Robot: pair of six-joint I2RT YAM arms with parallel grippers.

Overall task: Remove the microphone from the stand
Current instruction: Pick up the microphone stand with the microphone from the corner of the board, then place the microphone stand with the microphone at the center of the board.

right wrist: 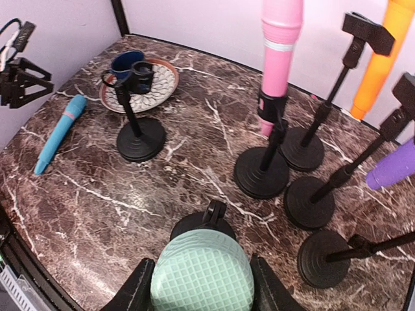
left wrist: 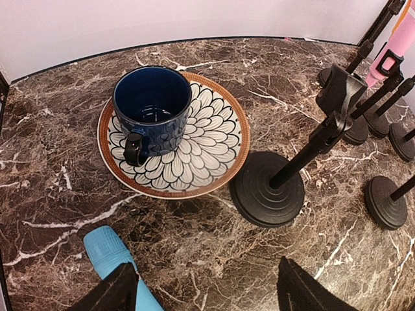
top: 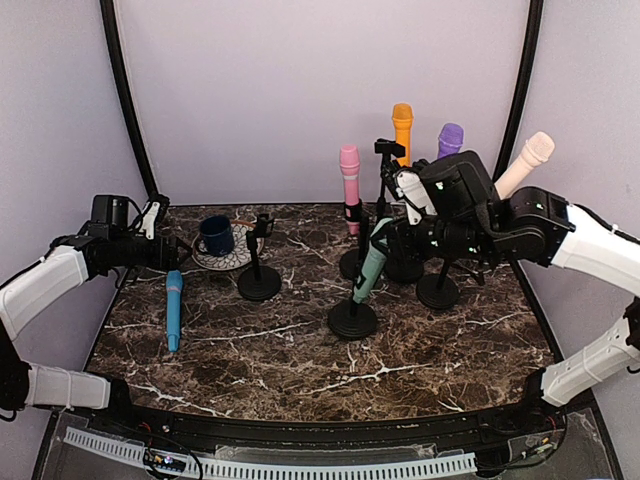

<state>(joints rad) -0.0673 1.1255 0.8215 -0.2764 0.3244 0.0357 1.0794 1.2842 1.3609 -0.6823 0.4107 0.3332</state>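
Note:
A mint-green microphone (top: 372,262) stands tilted in the clip of a black stand (top: 353,320) at the table's middle. My right gripper (top: 386,238) is at its head. In the right wrist view the green mesh head (right wrist: 201,272) fills the gap between my two fingers (right wrist: 135,293), which press on both sides; the stand's clip (right wrist: 214,211) and base show just beyond it. My left gripper (top: 170,252) is open and empty at the far left, above a blue microphone (top: 174,310) lying flat on the table. In the left wrist view the blue microphone (left wrist: 109,256) lies by the left finger.
A blue cup (left wrist: 150,103) sits on a patterned plate (left wrist: 224,155), beside an empty stand (left wrist: 267,189). Behind the green one stand a pink microphone (top: 349,185), an orange one (top: 402,128), a purple one (top: 450,140) and a beige one (top: 526,163), with several black bases (right wrist: 308,202) crowded together.

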